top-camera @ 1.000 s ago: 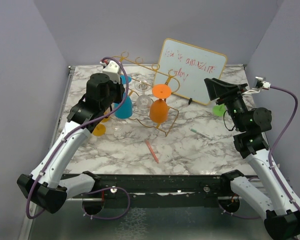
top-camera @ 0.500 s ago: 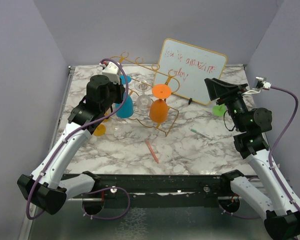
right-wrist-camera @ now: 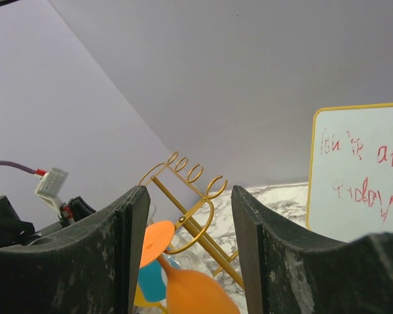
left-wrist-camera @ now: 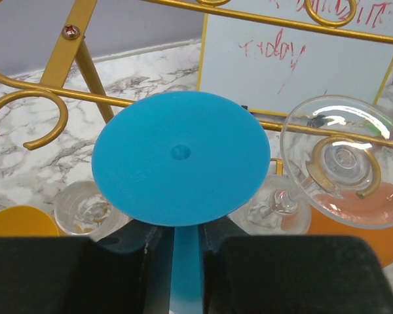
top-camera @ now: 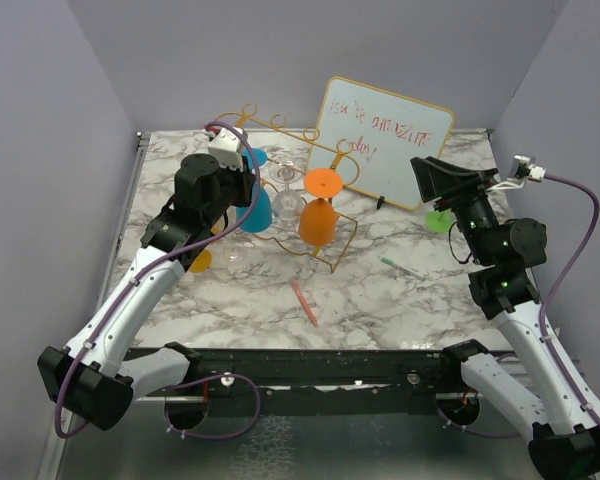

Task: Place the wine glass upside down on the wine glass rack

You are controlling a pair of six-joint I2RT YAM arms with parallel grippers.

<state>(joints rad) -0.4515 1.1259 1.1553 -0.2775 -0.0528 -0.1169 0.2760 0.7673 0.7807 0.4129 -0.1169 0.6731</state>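
Observation:
A blue wine glass (top-camera: pixel 253 212) hangs upside down at the left end of the gold wine glass rack (top-camera: pixel 280 125). Its round foot (left-wrist-camera: pixel 181 157) sits just in front of the rack's upper rail (left-wrist-camera: pixel 85 98) in the left wrist view. My left gripper (top-camera: pixel 238 182) (left-wrist-camera: pixel 187 239) has its jaws against both sides of the blue stem (left-wrist-camera: pixel 187 261). An orange glass (top-camera: pixel 319 222) and a clear glass (top-camera: pixel 287 203) also hang upside down on the rack. At the right, my right gripper (top-camera: pixel 427 177) (right-wrist-camera: pixel 190 229) is raised and open, holding nothing, and faces the rack (right-wrist-camera: pixel 196 196).
A framed whiteboard (top-camera: pixel 382 140) with red writing leans behind the rack. A yellow glass (top-camera: pixel 198 259) stands on the marble table left of the rack. A green object (top-camera: pixel 438 220) sits partly behind the right arm. A pink pen (top-camera: pixel 303 301) and a green pen (top-camera: pixel 403 267) lie in front.
My left arm has shifted slightly right, carrying the blue glass further along the rack. The right arm has barely moved.

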